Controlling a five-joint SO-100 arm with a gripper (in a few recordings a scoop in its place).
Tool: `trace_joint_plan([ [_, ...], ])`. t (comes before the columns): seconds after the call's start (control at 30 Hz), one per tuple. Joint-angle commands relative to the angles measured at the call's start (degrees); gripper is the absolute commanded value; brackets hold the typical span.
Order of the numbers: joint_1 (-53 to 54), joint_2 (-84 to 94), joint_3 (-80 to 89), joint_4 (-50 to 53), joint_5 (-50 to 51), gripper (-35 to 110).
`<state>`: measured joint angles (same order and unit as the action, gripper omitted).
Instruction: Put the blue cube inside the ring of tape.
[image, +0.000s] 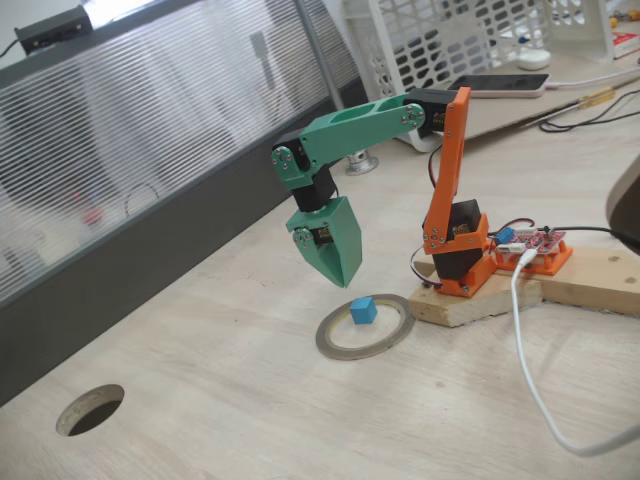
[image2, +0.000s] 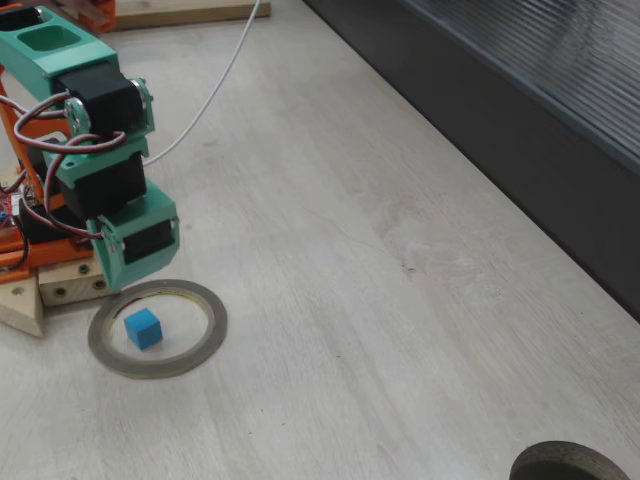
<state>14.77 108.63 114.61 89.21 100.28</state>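
Sky-blue and solid, the tiny plastic cube (image: 363, 310) lies flat on the pale wooden table (image: 200, 380) inside the hollow centre of the thin grey-olive ring of tape (image: 330, 343), which lies flat with its yellowish inner edge showing. In a fixed view the cube sits toward the far side of the ring's opening, and in another fixed view it sits (image2: 143, 327) left of the middle of the ring (image2: 205, 335), apart from the band on every side.

Above it hangs the green two-finger gripper (image: 345, 280), pointing down. Its fingers come together into a wedge tip with no gap visible between them, and they hold nothing. The tip hovers over the far rim of the ring, close to the cube but clear of both cube and tape. In the other fixed view the gripper's green body (image2: 135, 240) stands just above the ring's back-left edge, the tip itself showing at the body's lower left end.

Orange plastic forms the arm's base (image: 460, 250), mounted on a light wooden block (image: 470, 300) just beside the ring. A white cable (image: 525, 350) trails across the table, and a dark round hole with a pale rim (image: 90, 410) sits well apart from the ring.
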Motion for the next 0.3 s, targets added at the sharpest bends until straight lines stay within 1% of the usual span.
trace_joint_plan([
  [0.0,0.62,0.88,0.18,0.44,0.7,0],
  [0.27,0.97,0.88,0.18,0.44,0.53,0],
])
